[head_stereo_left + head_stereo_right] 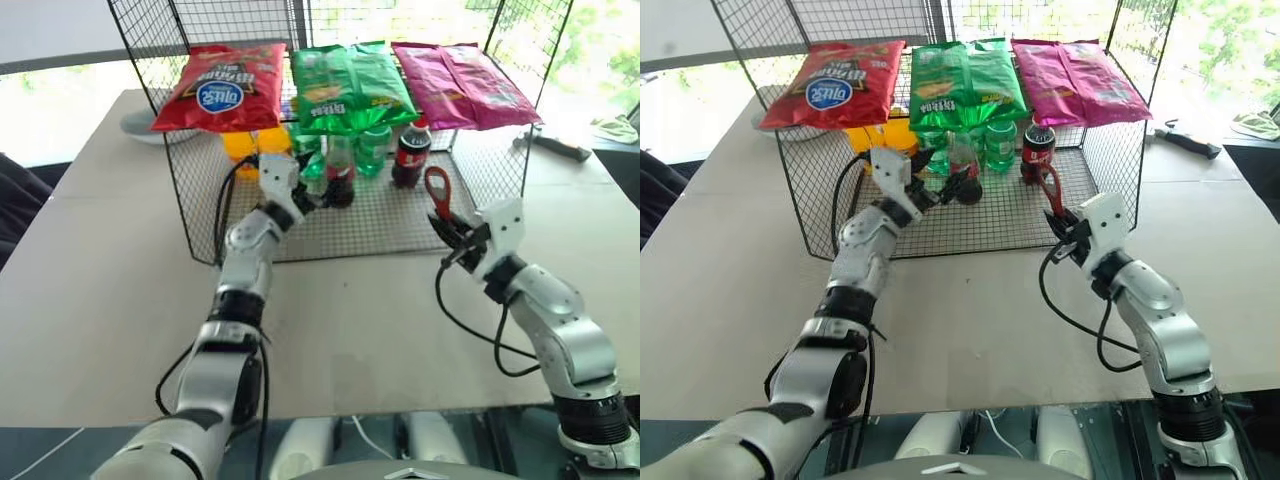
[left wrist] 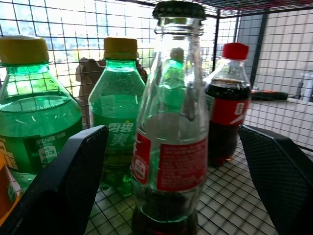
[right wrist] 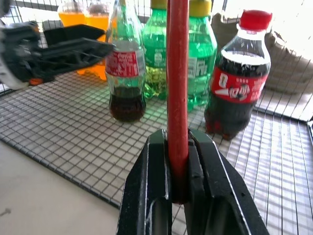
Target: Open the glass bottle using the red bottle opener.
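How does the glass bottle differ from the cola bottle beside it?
The glass bottle has a dark crimped cap; the cola bottle a red screw cap. The glass bottle holds drink only in its lower part; the cola bottle is filled to its shoulder. Both stand upright with red labels.

Three snack bags (image 1: 355, 85), two end effectors (image 1: 318, 196)

I am seeing the red bottle opener (image 3: 177, 88) running off the picture at twelve o'clock in the right wrist view, so its head is being cut away, and its lower end is sitting hidden between the clamped jaws. The glass bottle (image 2: 171, 132) is losing its base at six o'clock in the left wrist view. Behind it the green plastic bottles (image 2: 115, 112) are being partly covered.
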Motion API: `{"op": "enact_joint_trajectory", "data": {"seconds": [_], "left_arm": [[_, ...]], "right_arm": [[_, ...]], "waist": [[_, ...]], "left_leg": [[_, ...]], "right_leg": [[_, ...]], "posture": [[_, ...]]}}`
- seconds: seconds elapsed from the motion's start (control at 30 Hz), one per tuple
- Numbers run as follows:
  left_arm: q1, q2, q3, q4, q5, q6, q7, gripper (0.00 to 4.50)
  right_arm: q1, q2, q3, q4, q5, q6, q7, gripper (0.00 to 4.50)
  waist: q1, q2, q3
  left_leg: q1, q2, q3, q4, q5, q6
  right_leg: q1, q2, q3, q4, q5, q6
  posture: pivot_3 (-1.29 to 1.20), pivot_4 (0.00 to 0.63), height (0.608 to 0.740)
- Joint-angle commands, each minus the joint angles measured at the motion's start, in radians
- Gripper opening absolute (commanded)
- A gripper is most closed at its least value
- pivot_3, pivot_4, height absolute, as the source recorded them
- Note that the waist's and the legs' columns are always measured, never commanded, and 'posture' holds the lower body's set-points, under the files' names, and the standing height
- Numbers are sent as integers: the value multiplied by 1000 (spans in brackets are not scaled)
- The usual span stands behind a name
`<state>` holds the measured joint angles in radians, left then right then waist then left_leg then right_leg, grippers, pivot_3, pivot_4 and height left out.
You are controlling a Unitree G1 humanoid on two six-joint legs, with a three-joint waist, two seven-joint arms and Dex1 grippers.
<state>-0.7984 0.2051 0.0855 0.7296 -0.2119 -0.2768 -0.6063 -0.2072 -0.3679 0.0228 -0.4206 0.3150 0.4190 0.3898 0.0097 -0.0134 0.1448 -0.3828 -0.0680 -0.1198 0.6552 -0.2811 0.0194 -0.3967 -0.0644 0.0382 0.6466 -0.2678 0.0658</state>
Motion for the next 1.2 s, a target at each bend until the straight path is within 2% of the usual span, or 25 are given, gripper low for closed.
{"op": "enact_joint_trajectory", "data": {"seconds": [0.03,0.23,0.43,0.53,0.63,0.8,0.93,1.03,1.2], "left_arm": [[-83,-10,4,139,42,-113,30,4399],[-198,-36,-3,331,89,-167,53,4399],[-270,-41,-10,440,132,-161,93,4399],[-275,-45,-8,458,137,-159,94,3600],[-266,-47,-7,463,143,-161,100,2413],[-243,-52,1,443,133,-187,88,2446],[-200,-55,5,376,106,-209,20,2446],[-140,-53,-4,260,77,-179,-49,2446],[36,-26,-37,-115,32,-28,-92,2446]], "right_arm": [[-12,20,7,-62,-22,-28,-21,0],[-1,45,28,-92,-50,-31,-36,0],[-8,69,37,-103,-82,-47,-60,0],[-9,74,40,-104,-90,-48,-62,0],[-9,76,37,-106,-94,-48,-60,0],[-12,73,30,-102,-92,-45,-52,0],[-18,73,29,-97,-90,-44,-46,0],[-20,72,26,-97,-88,-42,-42,0],[-25,67,14,-84,-80,-41,-36,0]], "waist": [[-4,0,0],[-12,0,0],[-21,0,0],[-21,0,0],[-20,-1,0],[-20,-1,-1],[-20,-1,-1],[-20,-1,-1],[-25,-1,-1]], "left_leg": [[0,0,0,0,0,0],[-1,0,-1,2,0,0],[-1,-1,-1,7,0,0],[-1,-1,-1,10,0,0],[0,-1,-1,12,0,0],[0,-1,-1,13,0,0],[0,-1,-1,13,0,0],[-1,-1,-1,13,0,0],[-1,-1,-1,12,0,1]], "right_leg": [[0,0,0,0,0,0],[0,0,-1,1,0,0],[0,0,0,7,0,0],[0,1,0,11,0,0],[1,1,-1,12,0,0],[1,1,-1,13,0,0],[0,1,0,12,0,0],[0,0,0,12,0,0],[0,0,1,12,0,0]], "posture": [[0,150,740],[0,150,740],[0,150,740],[0,150,740],[0,150,740],[0,150,740],[0,150,740],[0,150,740],[0,150,740]]}}
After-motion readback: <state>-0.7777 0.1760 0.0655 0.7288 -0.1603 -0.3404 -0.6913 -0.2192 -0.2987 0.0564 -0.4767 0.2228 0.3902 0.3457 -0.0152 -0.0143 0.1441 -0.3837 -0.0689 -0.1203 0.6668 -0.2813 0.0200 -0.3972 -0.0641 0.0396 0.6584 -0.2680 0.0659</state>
